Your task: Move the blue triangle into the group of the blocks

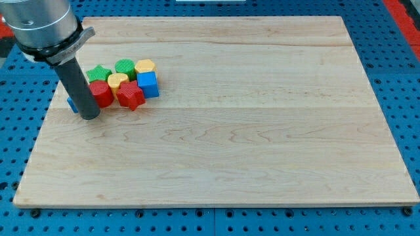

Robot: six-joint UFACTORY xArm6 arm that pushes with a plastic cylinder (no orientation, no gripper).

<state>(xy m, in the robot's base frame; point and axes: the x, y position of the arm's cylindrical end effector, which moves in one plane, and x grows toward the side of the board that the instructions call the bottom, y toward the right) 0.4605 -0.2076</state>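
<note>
The blue triangle (71, 103) is mostly hidden behind my rod; only a small blue edge shows at the rod's left side. My tip (90, 117) rests on the board just below and right of it, touching or nearly touching it. Right of the rod sits the group: a red block (102, 93), a red star (130, 96), a blue cube (148, 84), a yellow block (117, 80), a yellow hexagon (144, 66), a green star (98, 72) and a green block (125, 66). The blue triangle lies at the group's left edge, beside the red block.
The wooden board (249, 131) lies on a blue perforated table (407, 78). The arm's grey housing (42, 26) fills the view's top left corner, over the board's left edge.
</note>
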